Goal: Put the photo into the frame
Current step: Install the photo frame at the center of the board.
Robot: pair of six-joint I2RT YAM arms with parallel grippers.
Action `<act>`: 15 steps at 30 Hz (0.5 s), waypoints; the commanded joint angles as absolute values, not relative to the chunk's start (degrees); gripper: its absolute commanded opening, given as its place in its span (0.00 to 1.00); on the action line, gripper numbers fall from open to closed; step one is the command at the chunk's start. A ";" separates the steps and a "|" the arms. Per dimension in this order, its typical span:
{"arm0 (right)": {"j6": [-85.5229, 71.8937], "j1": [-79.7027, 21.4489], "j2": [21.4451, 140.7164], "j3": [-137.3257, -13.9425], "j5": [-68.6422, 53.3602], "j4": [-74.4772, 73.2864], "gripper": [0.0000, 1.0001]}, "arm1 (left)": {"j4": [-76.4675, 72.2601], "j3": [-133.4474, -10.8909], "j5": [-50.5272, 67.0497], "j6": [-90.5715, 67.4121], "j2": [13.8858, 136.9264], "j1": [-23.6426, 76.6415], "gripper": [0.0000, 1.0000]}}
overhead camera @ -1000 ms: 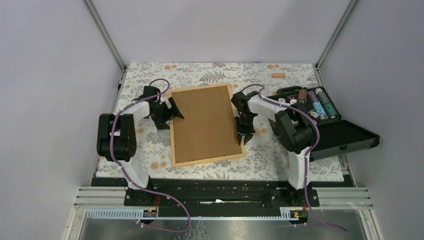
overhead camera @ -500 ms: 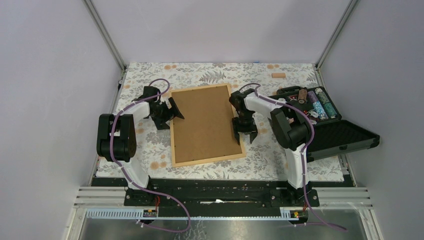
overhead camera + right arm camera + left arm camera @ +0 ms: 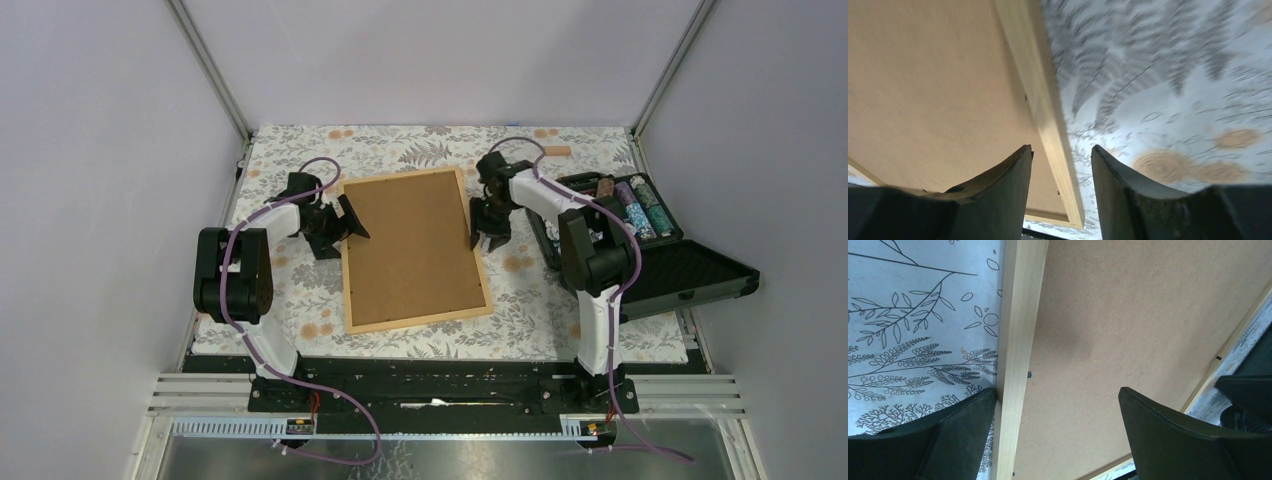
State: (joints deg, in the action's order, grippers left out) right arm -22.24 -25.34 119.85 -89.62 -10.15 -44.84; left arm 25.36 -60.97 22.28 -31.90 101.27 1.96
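Across the middle of the overhead view, on the flowered cloth (image 3: 300,290), the frame (image 3: 418,319) lies face down, its brown backing board (image 3: 412,245) up. Left of centre, the left gripper (image 3: 1056,392) is released, jaws wide astride the frame's left rail. Upper right of centre, the right gripper (image 3: 1062,150) has its jaws parted over the right rail, grasping nothing.

My overhead camera sits above and behind my bases, looking forward and down over the whole tabletop (image 3: 430,140), near edge to far edge, from a distance. My left wrist camera looks past my left end effector (image 3: 1056,392), close over the left rail of the frame (image 3: 1018,340). My right wrist camera looks past my right end effector (image 3: 1062,150), close over the right rail. All three views share the frame's backing board (image 3: 410,250).
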 commanded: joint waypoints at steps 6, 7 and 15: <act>-19.39 -20.76 123.90 -97.42 -13.23 -43.29 0.46 | 26.07 -58.96 22.94 -31.29 103.84 2.73 0.98; -19.22 -20.78 124.60 -97.75 -13.53 -43.29 0.45 | 26.06 -58.97 22.94 -31.29 103.87 2.75 0.98; -19.00 -20.83 126.97 -98.62 -14.52 -43.15 0.45 | 25.97 -59.01 23.41 -31.46 104.30 2.62 0.99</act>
State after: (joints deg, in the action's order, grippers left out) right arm -20.12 -20.36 125.95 -96.71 -14.35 -42.85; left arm 25.36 -60.97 22.35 -31.92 101.30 2.00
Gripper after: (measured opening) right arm 0.449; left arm 0.985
